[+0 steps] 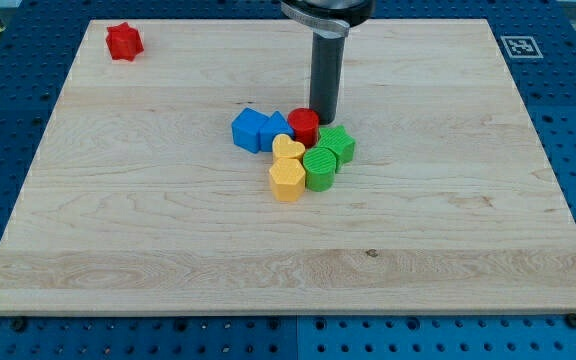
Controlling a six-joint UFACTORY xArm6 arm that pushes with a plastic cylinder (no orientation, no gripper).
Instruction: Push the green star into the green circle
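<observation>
The green star (338, 144) lies near the board's middle, touching the green circle (320, 168) just below and to its left. My tip (325, 120) stands right behind the green star, at its upper left, beside the red cylinder (303, 126). The rod rises straight up to the view's top.
Two blue blocks (259, 130) sit left of the red cylinder. A yellow heart (287, 150) and a yellow hexagon-like block (287, 180) lie left of the green circle. A red star (124, 41) sits at the board's top left corner. The wooden board (168, 250) rests on a blue perforated table.
</observation>
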